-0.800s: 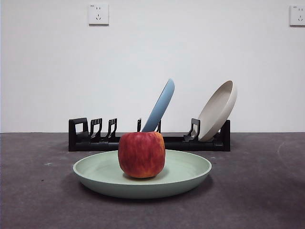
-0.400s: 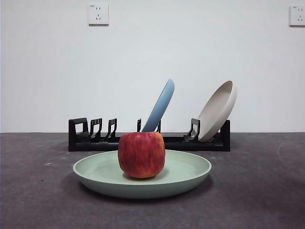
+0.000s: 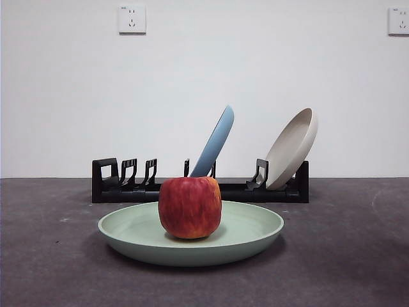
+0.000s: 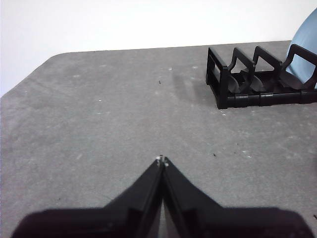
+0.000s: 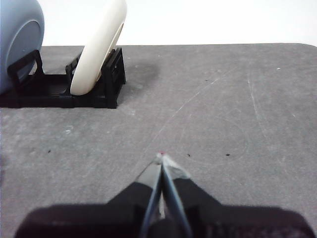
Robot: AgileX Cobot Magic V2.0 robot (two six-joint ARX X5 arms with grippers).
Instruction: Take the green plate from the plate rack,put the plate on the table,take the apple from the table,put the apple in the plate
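Apple [image 3: 190,207]: upright at the centre of the green plate [image 3: 249,242], which lies flat on the tabletop [image 3: 345,256] just in front of the plate rack [image 3: 121,182]; task judged complete. Rack contents: blue plate [image 3: 216,142] and beige plate [image 3: 293,147], both leaning in slots; the other slots vacant. Left claw [image 4: 161,161] and right claw [image 5: 161,156]: each closed tip to tip, holding nothing, above bare tabletop off opposite rack ends, apple and green plate outside both wrist views; nearer arm undeterminable.

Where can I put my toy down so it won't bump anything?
Bare table lies on both outer sides of the green plate, in front of the plate rack. The middle is crowded: the apple sits in the plate, with the blue plate and beige plate behind.
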